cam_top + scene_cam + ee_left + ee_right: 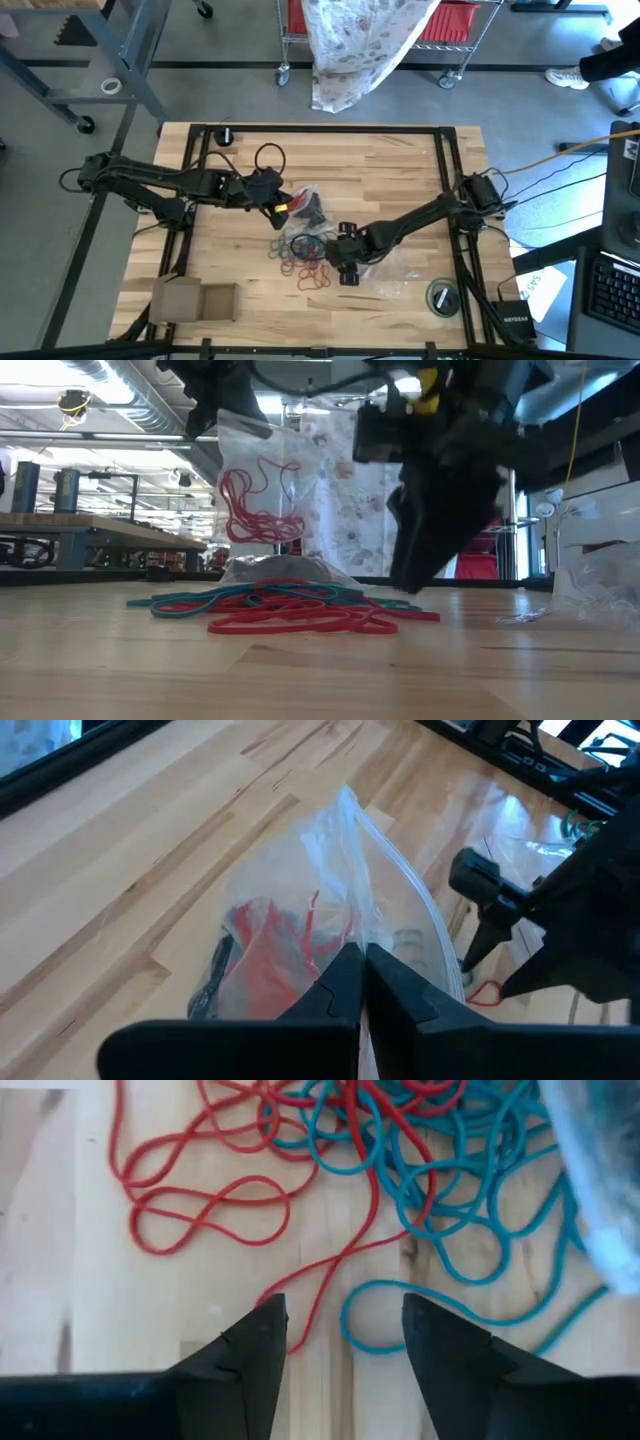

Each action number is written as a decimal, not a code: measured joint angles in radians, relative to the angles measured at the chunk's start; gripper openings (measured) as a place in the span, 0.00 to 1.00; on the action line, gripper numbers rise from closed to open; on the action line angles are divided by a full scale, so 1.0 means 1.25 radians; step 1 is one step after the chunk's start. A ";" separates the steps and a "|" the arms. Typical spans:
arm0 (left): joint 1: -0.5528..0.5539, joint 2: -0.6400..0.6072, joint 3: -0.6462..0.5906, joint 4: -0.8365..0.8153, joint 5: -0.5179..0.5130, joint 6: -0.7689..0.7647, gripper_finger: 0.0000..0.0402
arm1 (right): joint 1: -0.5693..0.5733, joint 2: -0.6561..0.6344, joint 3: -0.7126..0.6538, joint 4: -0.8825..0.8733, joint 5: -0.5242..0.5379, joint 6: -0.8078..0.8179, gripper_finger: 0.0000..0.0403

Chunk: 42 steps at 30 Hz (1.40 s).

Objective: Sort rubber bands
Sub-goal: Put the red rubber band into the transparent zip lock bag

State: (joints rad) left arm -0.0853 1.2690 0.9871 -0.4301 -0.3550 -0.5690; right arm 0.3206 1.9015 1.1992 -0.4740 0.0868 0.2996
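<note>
The rubber bands (305, 265) lie in a loose red and teal pile on the table, with a few darker ones at its far side. My left gripper (361, 965) is shut on a clear bag (290, 910) that holds red bands (255, 505), just beyond the pile. My right gripper (345, 1330) is open and points down over the pile's right side. Its fingers stand on either side of a red strand (320, 1285) and a teal loop (375, 1315), low over the wood (405, 582). My left gripper pinches the bag's upper edge (352, 935) between its two fingers, next to the thick seal strip (400, 870), coming from the table's left. The bag (255, 480) hangs below the fingers, open and roughly upright. Its lower end (270, 568) reaches down behind the pile.
A second clear bag (400, 275) lies flat to the right of the pile. A brown cardboard box (195, 300) sits near the near-left corner and a round roll (443, 297) near the near-right one. A black cable loop (268, 155) sticks out from my left wrist.
</note>
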 joint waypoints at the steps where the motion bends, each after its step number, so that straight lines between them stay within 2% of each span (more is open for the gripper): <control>1: 0.000 0.000 0.000 -0.001 0.000 0.000 0.00 | 0.000 -0.002 0.006 -0.008 -0.001 -0.007 0.48; 6: 0.000 0.000 0.000 0.003 0.000 0.000 0.00 | -0.001 0.007 0.013 0.060 -0.006 -0.010 0.48; 14: 0.000 0.000 0.000 0.001 0.000 0.000 0.00 | 0.000 0.089 0.016 0.092 0.009 0.047 0.45; 17: 0.000 0.000 0.000 0.000 0.000 0.000 0.00 | 0.001 0.105 0.016 0.094 0.011 0.054 0.35; 22: 0.000 0.000 0.000 0.001 0.000 0.000 0.00 | 0.001 0.109 0.017 0.090 0.006 0.051 0.09; 24: 0.000 0.000 0.000 0.001 0.000 0.000 0.00 | 0.001 0.109 0.018 0.081 0.006 0.051 0.03; 31: 0.000 0.000 0.000 -0.001 0.000 0.002 0.00 | 0.012 0.072 0.014 0.017 0.001 0.047 0.01; 34: 0.000 0.000 0.000 -0.001 0.000 0.010 0.00 | 0.026 0.026 0.006 -0.062 0.006 0.037 0.00; 42: 0.000 0.000 0.000 0.000 0.000 0.016 0.00 | 0.041 -0.111 0.008 -0.161 0.022 0.021 0.00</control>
State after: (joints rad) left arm -0.0853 1.2690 0.9871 -0.4302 -0.3553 -0.5484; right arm 0.3721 1.7626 1.2096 -0.6757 0.1138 0.3257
